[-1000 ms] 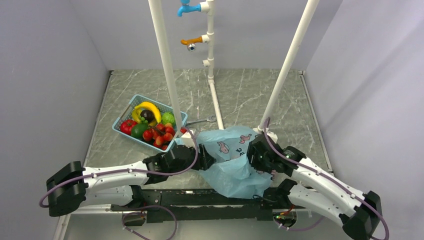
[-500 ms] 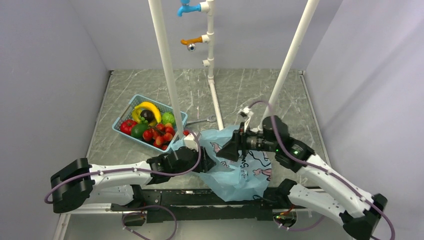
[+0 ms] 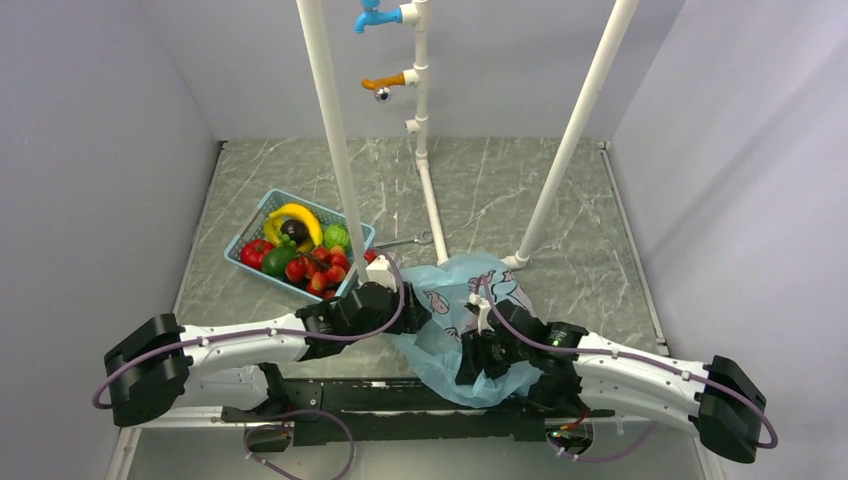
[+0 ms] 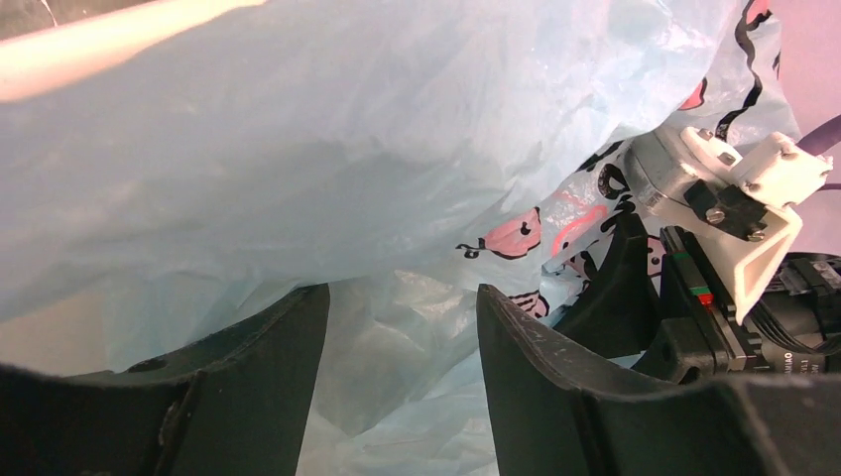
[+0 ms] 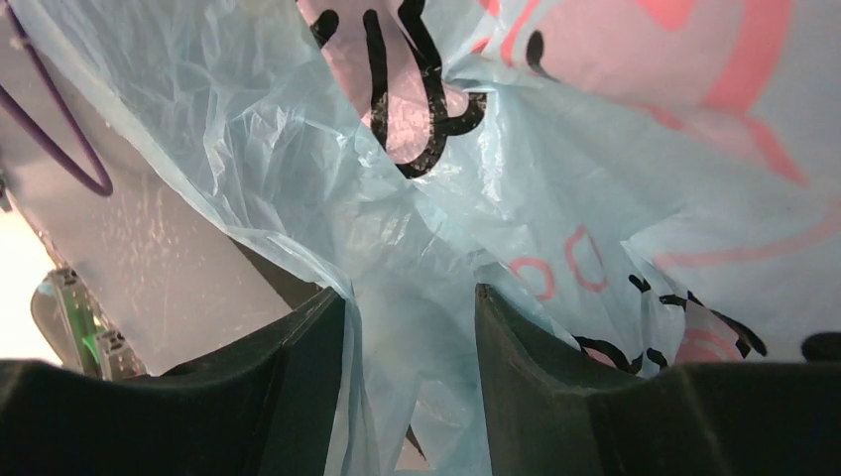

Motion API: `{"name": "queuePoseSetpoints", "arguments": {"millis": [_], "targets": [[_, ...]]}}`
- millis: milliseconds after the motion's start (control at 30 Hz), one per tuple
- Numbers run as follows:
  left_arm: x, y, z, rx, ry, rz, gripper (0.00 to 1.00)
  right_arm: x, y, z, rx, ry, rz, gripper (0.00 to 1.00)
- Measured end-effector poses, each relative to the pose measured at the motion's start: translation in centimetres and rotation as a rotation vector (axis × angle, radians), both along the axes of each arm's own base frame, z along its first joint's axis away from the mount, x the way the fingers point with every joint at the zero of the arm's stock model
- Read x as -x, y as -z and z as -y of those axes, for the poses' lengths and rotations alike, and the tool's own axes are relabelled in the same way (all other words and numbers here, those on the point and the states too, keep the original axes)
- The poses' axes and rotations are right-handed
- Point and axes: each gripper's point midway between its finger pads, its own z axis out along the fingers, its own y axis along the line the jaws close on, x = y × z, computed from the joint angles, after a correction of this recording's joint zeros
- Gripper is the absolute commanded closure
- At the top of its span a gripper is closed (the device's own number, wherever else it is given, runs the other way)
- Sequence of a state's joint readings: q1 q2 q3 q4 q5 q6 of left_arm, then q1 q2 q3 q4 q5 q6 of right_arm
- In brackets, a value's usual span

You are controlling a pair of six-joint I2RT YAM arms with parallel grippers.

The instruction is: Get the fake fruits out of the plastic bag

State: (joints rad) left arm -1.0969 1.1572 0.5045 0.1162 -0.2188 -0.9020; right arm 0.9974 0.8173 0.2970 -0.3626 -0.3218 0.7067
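Left gripper [image 4: 402, 337] and right gripper [image 5: 410, 337]: each part-open, with loose bag [image 3: 447, 296] film between the fingers. Neither clamps it.

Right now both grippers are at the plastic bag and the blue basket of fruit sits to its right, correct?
No: in the top external view the blue basket sits left of the plastic bag. The left gripper and right gripper are both at the bag.

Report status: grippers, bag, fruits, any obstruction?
Left gripper, right gripper: jaws apart, plastic bag film between. Fake fruits in basket, none visible in bag. White pole beside left wrist.
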Motion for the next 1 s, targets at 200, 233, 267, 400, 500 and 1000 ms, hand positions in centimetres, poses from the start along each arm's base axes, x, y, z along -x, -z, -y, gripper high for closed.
{"name": "queuePoseSetpoints", "arguments": {"millis": [200, 233, 267, 400, 500, 1000], "targets": [[-0.8, -0.8, 0.1, -0.004, -0.001, 0.023, 0.5, -1.1, 0.1, 0.0, 0.004, 0.06, 0.034, 0.31], [-0.8, -0.9, 0.1, -0.003, 0.004, 0.026, 0.51, -1.3, -0.1, 0.0, 0.01, 0.066, 0.043, 0.28], [-0.8, -1.0, 0.2, -0.003, 0.013, 0.03, 0.52, -1.6, -0.4, 0.0, 0.014, 0.074, 0.056, 0.23], [-0.3, -1.4, 1.1, 0.03, 0.058, 0.023, 0.55, -3.8, -4.5, -0.8, -0.025, 0.112, 0.171, 0.08], [0.2, -1.4, 1.9, 0.054, 0.095, 0.01, 0.56, -6.2, -9.2, -1.6, -0.076, 0.169, 0.287, 0.03], [0.8, -1.7, 2.8, 0.087, 0.135, 0.006, 0.53, -10.3, -6.2, 3.6, 0.449, 0.423, 0.463, 0.0]]}}
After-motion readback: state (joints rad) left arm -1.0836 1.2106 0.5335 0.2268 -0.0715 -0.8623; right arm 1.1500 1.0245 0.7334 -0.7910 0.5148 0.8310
